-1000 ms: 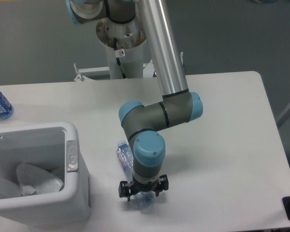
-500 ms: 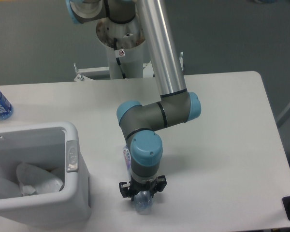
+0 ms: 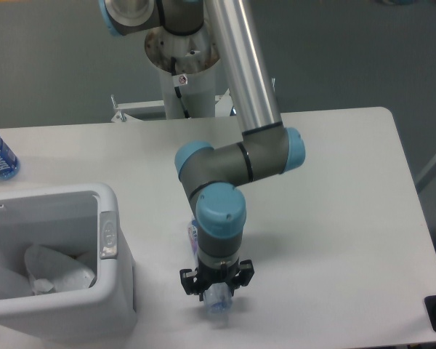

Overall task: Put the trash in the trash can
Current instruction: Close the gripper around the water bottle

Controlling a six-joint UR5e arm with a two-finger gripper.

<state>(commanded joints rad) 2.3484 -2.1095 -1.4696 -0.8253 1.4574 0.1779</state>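
Robot arm reaching down onto the squashed bottle, low in the middle of the frame.

The black two-finger gripper (image 3: 216,285) sits right over the long, flat, clear plastic bottle (image 3: 216,302) with its bluish label, near the table's bottom edge. I cannot tell if the fingers are squeezing it yet. To do this well, it should squeeze firmly, then lift straight up, high enough to pass the thick rim. The big white plastic trash can (image 3: 113,291) stands close by at lower left, with a crumpled white wad (image 3: 58,269) already inside. The white table (image 3: 349,218) has wide bare room on the right.
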